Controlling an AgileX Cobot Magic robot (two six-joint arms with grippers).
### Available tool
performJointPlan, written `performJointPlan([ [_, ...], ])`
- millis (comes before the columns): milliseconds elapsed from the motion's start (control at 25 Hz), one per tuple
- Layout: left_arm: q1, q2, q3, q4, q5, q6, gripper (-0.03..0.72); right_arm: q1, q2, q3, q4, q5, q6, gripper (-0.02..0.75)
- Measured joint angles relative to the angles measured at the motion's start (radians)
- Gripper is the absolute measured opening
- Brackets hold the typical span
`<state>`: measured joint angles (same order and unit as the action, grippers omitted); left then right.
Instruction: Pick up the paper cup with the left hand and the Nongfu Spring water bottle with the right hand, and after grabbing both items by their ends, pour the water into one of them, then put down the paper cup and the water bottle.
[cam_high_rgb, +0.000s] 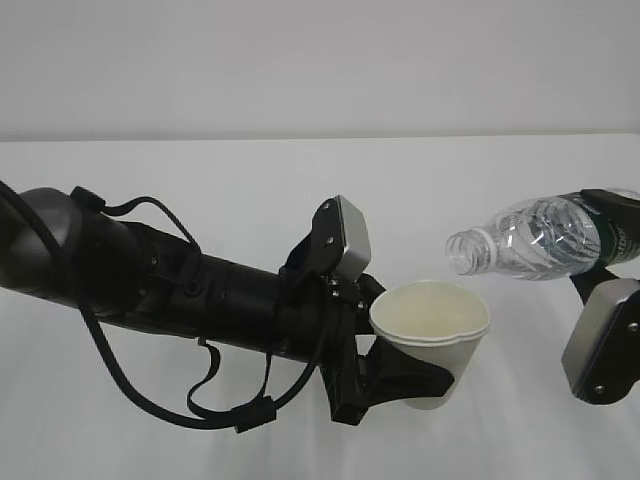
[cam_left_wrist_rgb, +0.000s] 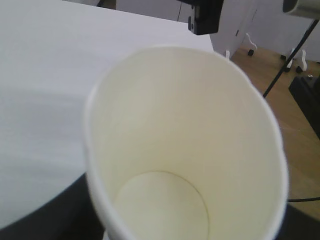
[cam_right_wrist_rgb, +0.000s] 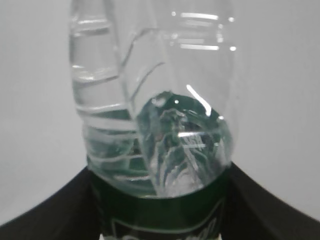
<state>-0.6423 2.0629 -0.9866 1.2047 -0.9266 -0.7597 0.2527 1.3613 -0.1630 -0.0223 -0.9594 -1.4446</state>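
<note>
The paper cup (cam_high_rgb: 432, 335) hangs upright above the white table, with my left gripper (cam_high_rgb: 420, 383) shut around its lower half. In the left wrist view the cup (cam_left_wrist_rgb: 190, 135) fills the frame, and its inside looks dry. The Nongfu Spring water bottle (cam_high_rgb: 535, 238) lies almost level in the air. Its neck (cam_high_rgb: 466, 250) points left, just right of and above the cup's rim. My right gripper (cam_high_rgb: 612, 232) is shut on the green label end. The right wrist view shows the clear ribbed body (cam_right_wrist_rgb: 150, 115) over the label (cam_right_wrist_rgb: 160, 212). No stream of water shows.
The white table (cam_high_rgb: 300, 190) runs back to a pale wall. In the left wrist view the table's far edge (cam_left_wrist_rgb: 150, 20) gives way to wooden floor (cam_left_wrist_rgb: 295, 130) with stands and cables, and a black part of the other arm (cam_left_wrist_rgb: 205, 15) hangs at the top.
</note>
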Motion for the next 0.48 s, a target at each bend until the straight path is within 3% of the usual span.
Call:
performJointPlan([
  [480,0.0,0.0,0.0,0.0,-0.002,-0.005,0.454,0.0,0.0,0.0,-0.012,0.0,-0.004,0.456],
])
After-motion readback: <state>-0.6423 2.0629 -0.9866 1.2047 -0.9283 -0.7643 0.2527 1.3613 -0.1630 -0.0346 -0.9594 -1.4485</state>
